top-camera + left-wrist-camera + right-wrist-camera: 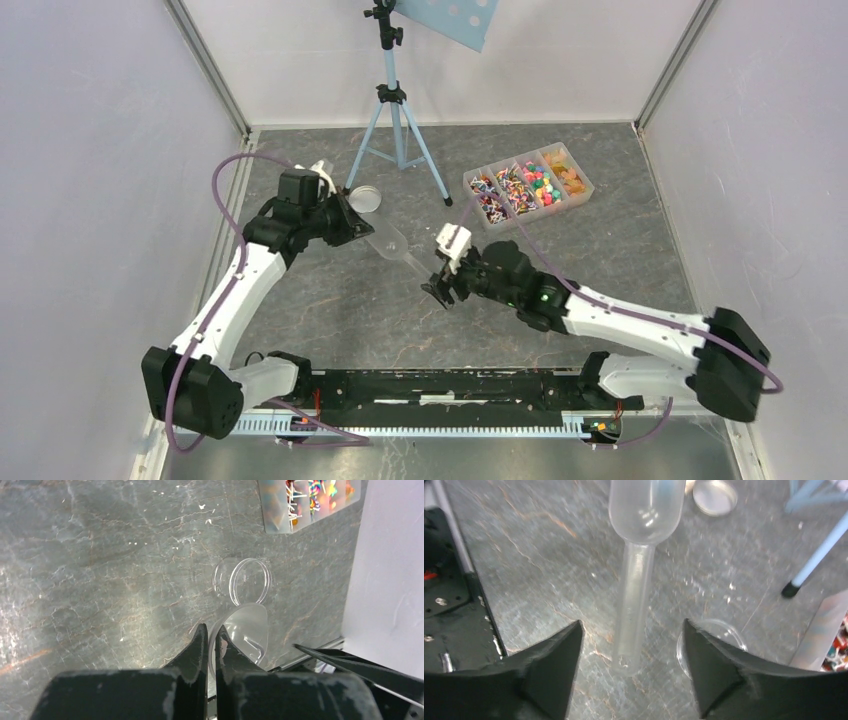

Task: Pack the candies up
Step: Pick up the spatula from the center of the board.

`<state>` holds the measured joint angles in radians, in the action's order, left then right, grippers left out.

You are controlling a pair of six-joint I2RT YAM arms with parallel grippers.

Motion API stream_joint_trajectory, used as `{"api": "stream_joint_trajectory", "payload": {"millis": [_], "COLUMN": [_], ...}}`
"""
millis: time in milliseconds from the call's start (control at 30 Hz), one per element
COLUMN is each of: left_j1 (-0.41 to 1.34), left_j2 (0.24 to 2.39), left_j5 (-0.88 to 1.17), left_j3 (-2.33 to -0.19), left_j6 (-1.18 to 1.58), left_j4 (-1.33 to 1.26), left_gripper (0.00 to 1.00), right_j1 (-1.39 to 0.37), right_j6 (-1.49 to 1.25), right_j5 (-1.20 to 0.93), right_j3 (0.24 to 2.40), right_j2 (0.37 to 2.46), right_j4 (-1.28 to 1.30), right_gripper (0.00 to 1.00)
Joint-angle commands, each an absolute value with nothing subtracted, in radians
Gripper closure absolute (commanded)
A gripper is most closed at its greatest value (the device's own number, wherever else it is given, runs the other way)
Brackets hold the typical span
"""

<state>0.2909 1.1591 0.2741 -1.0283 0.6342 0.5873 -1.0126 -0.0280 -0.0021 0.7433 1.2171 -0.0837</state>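
Note:
The candies lie sorted in a clear divided box at the back right; they also show at the edge in the left wrist view and the right wrist view. A clear plastic scoop with a tube handle hangs over the table's middle. My left gripper is shut on the rim of the scoop's bowl, its fingers pinching the thin wall. My right gripper stands open around the end of the handle, and neither finger touches it.
A shallow round dish lies on the table behind the scoop. Another clear dish lies beside my right finger. A light-blue tripod stands at the back centre. Grey walls close in both sides and the back.

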Motion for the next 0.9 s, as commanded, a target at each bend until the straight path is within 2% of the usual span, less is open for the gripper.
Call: {"api": "stream_joint_trajectory", "payload": {"millis": [0, 33, 67, 200, 333, 467, 767, 833, 867], "left_j1": [0.231, 0.225, 0.218, 0.204, 0.203, 0.202, 0.202, 0.203, 0.202], "left_j2": [1.104, 1.099, 1.094, 1.059, 1.002, 0.980, 0.968, 0.968, 0.969], "left_j5": [0.409, 0.419, 0.443, 0.508, 0.538, 0.540, 0.544, 0.554, 0.560], "left_j3": [-1.016, -1.012, -1.001, -0.924, -0.823, -0.793, -0.762, -0.756, -0.755], "left_j6": [0.751, 0.769, 0.794, 0.946, 1.100, 1.133, 1.132, 1.135, 1.133], "left_j4": [0.593, 0.598, 0.592, 0.504, 0.383, 0.376, 0.379, 0.375, 0.372], "left_gripper": [0.98, 0.98, 0.98, 0.98, 0.98, 0.98, 0.98, 0.98, 0.98], "right_j1": [-1.014, -1.014, -1.015, -1.018, -1.029, -1.031, -1.029, -1.030, -1.029], "right_j6": [0.147, 0.166, 0.174, 0.173, 0.168, 0.208, 0.201, 0.198, 0.198], "right_j5": [-0.108, -0.119, -0.121, -0.127, -0.076, -0.026, -0.057, -0.076, -0.090], "right_j3": [0.617, 0.591, 0.573, 0.540, 0.589, 0.603, 0.633, 0.646, 0.658], "right_j2": [1.074, 1.049, 1.034, 1.044, 1.102, 1.131, 1.170, 1.184, 1.194], "right_j4": [-0.403, -0.446, -0.489, -0.593, -0.545, -0.534, -0.505, -0.487, -0.462], "right_gripper": [0.10, 0.05, 0.05, 0.11, 0.18, 0.25, 0.58, 0.58, 0.53]}}
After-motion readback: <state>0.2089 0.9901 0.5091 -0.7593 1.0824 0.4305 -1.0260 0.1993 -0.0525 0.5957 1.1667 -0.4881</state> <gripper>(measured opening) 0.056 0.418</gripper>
